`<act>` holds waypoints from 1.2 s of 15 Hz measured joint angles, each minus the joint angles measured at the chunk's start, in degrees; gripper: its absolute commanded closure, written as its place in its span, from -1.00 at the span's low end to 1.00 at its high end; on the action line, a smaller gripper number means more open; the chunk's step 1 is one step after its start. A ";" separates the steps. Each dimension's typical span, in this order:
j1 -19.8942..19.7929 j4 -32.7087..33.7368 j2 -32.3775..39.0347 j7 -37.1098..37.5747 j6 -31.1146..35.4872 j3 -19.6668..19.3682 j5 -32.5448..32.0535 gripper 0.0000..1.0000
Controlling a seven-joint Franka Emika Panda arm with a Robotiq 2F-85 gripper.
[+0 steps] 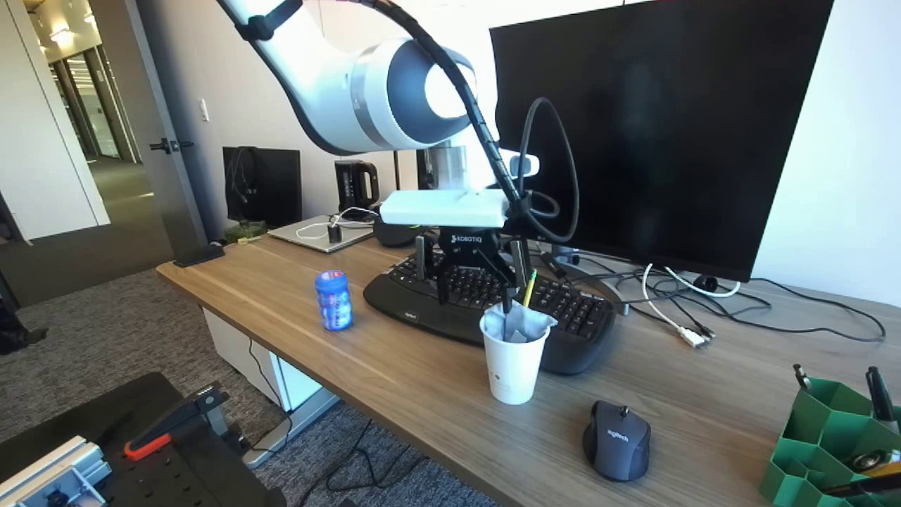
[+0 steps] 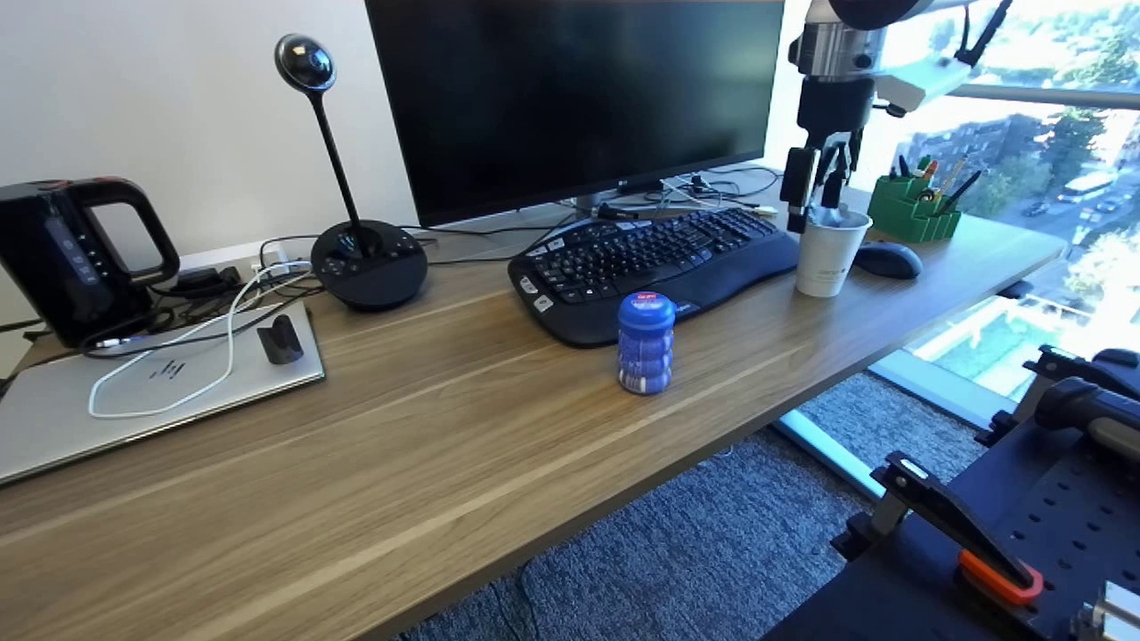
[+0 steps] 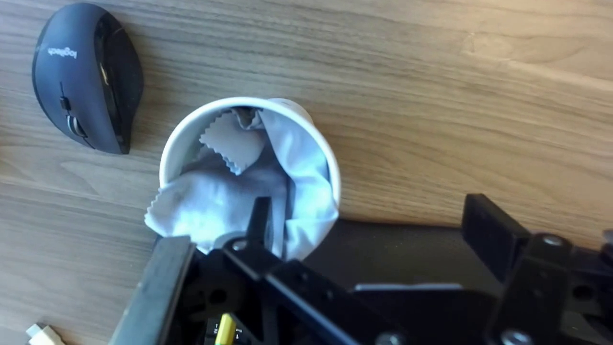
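The black two-fingered gripper [image 1: 476, 303] stood wide, with nothing between its fingers; one finger [image 3: 261, 215] hung at the mouth of the upright white paper cup [image 1: 512, 370], close to the pale grey-blue cloth [image 3: 210, 201] bunched inside it. Whether finger and cloth touched could not be told. The other finger was outside the cup, seen against the curved black plastic keyboard [image 1: 422, 310]. The cup stood on the brown wood-grain surface [image 1: 394, 373], just in front of the keyboard. Careful work seemed to ask for slow, straight motion with the finger clear of the rim, since a sideways push could have tipped the light-looking cup or dragged the cloth. Beside the cup lay a rounded dark grey computer mouse [image 1: 616, 441]; well apart stood a ribbed blue plastic jar [image 1: 334, 301].
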 measured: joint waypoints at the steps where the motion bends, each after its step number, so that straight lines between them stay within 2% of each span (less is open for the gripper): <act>1: 0.00 0.00 -0.10 -0.04 0.46 0.17 0.18 -1.00; 18: -0.11 -0.29 0.40 -0.25 1.03 0.42 1.25 -1.00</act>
